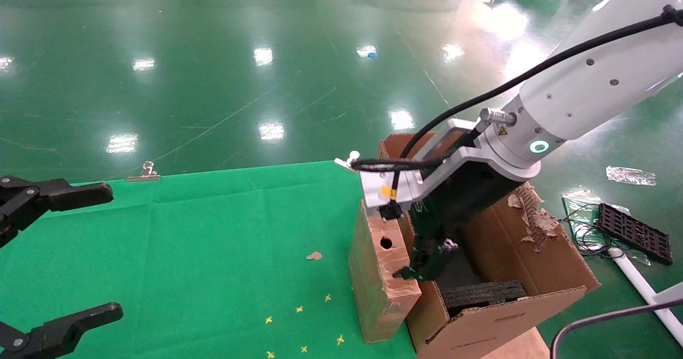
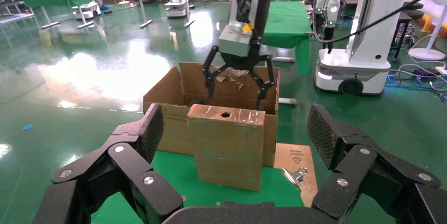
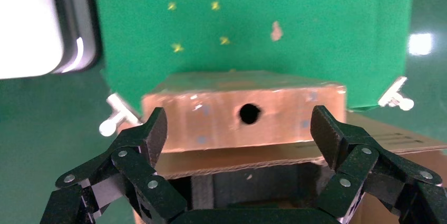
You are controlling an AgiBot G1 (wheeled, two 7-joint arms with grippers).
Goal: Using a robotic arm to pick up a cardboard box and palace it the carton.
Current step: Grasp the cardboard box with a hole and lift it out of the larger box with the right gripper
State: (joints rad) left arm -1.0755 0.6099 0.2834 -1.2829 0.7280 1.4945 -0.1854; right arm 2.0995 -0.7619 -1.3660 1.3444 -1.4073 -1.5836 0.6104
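Observation:
The slim brown cardboard box (image 1: 381, 273) stands upright on the green table's right edge, leaning against the carton's (image 1: 533, 252) near wall, its holed narrow face up. The white robotic arm's right gripper (image 1: 427, 257) hangs open over the carton's mouth, just behind the box top and holding nothing. In the right wrist view the open gripper (image 3: 238, 124) spans the box's width (image 3: 279, 116) above the carton rim (image 3: 237, 163). The left wrist view shows the box (image 2: 226, 147), carton (image 2: 163, 97) and right gripper (image 2: 234, 95). My left gripper (image 1: 101, 255) is parked open at the table's left.
Black foam pads (image 1: 483, 295) lie inside the carton. Binder clips (image 1: 144, 173) (image 1: 349, 160) hold the green cloth. A cardboard scrap (image 1: 314, 255) and yellow marks lie on the cloth. A black tray (image 1: 635, 233), cables and a white pipe lie on the floor at the right.

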